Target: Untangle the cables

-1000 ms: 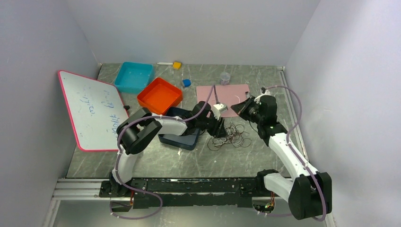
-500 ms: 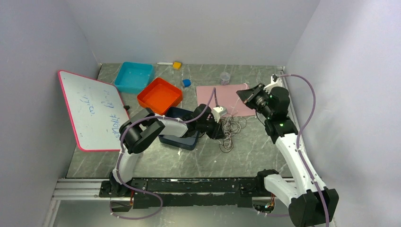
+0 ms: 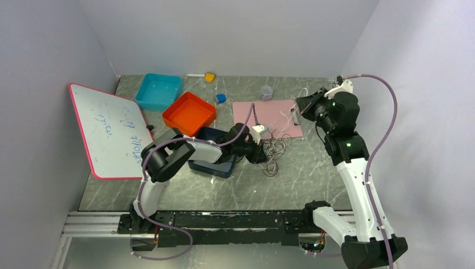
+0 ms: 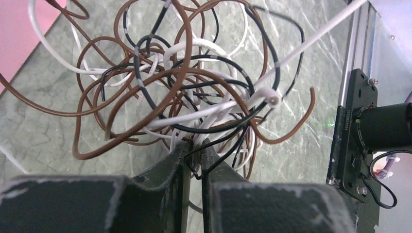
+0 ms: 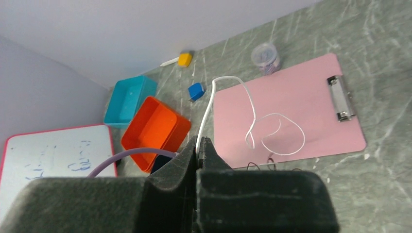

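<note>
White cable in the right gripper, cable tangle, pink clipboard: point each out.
white cable (image 5: 227,77): right wrist view, top of its arch.
cable tangle (image 4: 194,72): left wrist view, brown loop near the tangle's middle.
pink clipboard (image 5: 291,87): right wrist view, bare board left of the metal clip.

Pink-framed whiteboard (image 3: 109,130) at the left of the grey marbled table (image 3: 185,190). Teal tray (image 3: 158,91), orange tray (image 3: 189,113) and dark blue tray (image 3: 213,167) run diagonally. Pink clipboard (image 3: 269,115), clear jar (image 3: 266,92), blue cube (image 3: 221,98) and yellow block (image 3: 209,77) sit rearward.
</note>
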